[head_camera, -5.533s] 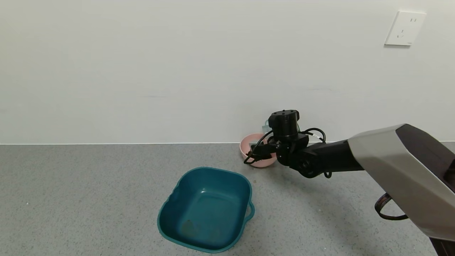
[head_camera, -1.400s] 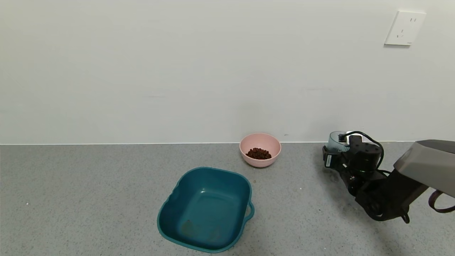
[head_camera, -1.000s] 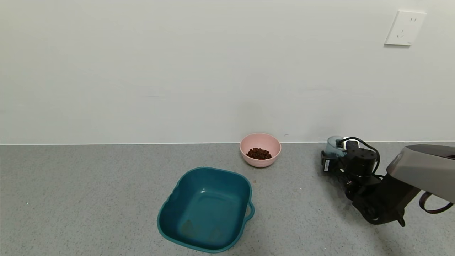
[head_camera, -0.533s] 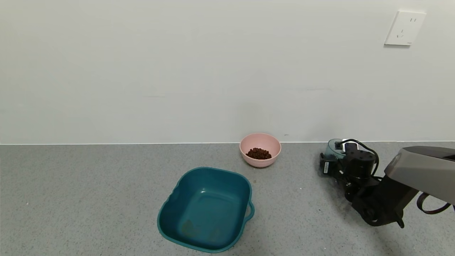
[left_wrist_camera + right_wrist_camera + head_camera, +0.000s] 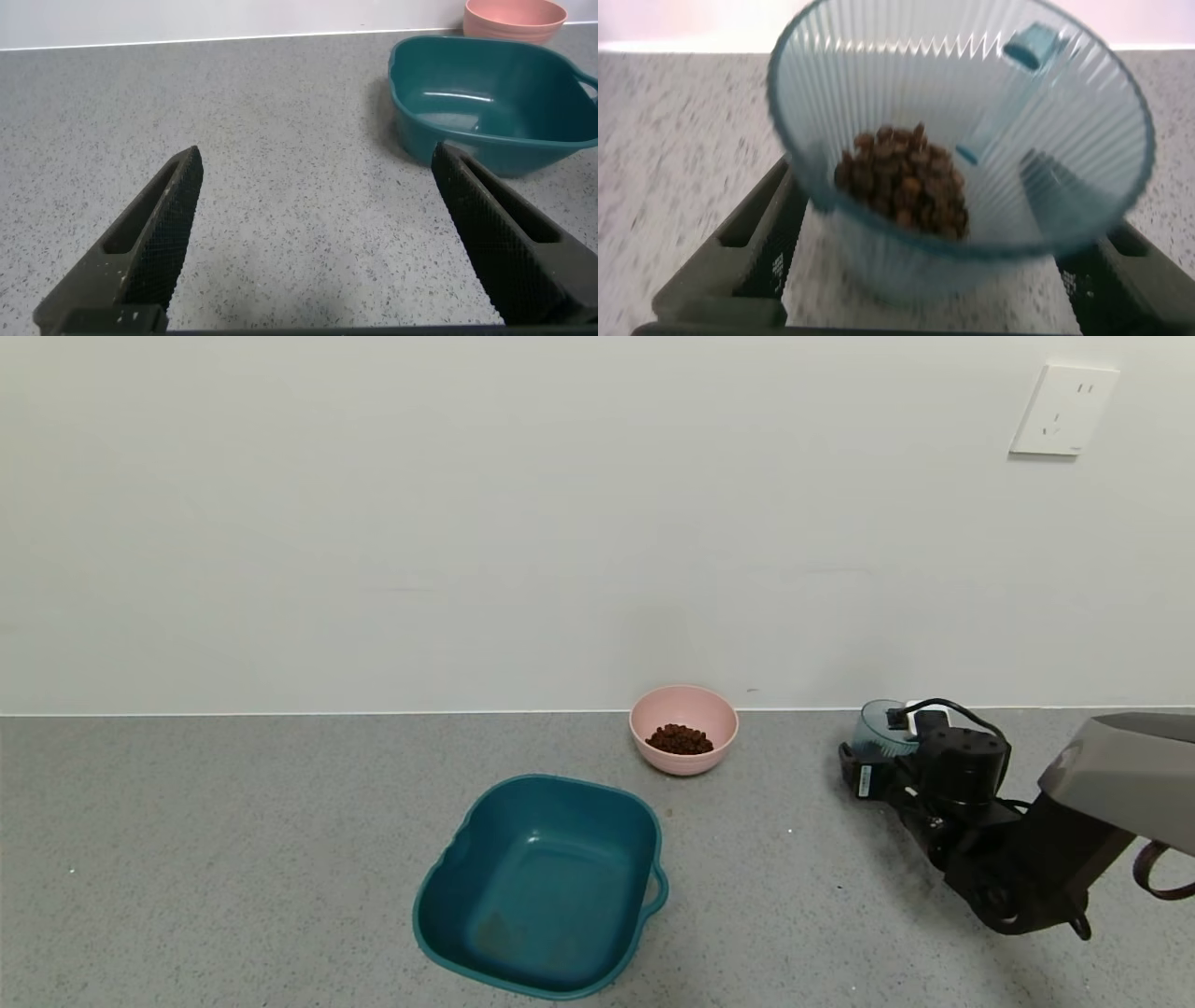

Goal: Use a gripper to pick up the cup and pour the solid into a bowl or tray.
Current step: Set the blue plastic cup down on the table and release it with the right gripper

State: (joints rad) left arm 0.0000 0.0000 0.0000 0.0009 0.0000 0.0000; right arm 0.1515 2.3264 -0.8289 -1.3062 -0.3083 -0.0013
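The blue-teal ribbed cup point(image 5: 878, 726) stands upright on the counter at the far right, near the wall. My right gripper point(image 5: 873, 758) is open with its fingers on either side of the cup's lower part, a small gap showing. In the right wrist view the cup point(image 5: 971, 112) fills the frame between the fingers point(image 5: 757, 233), with dark brown pellets point(image 5: 901, 177) in its bottom. The pale pink bowl point(image 5: 686, 763) sits by the wall at centre and holds a heap of pellets point(image 5: 680, 739). My left gripper point(image 5: 316, 154) is open and empty over bare counter.
A dark teal squarish tub point(image 5: 523, 821) with a handle sits empty in front of the pink bowl; it also shows in the left wrist view point(image 5: 486, 93), with the pink bowl point(image 5: 514, 17) behind. The wall runs along the counter's back, with a socket point(image 5: 1064, 411) at upper right.
The right arm left the pink bowl, leaving pellets in it, carried the cup to the far right and lowered it to the counter. In the last half second the gripper shifted slightly right.
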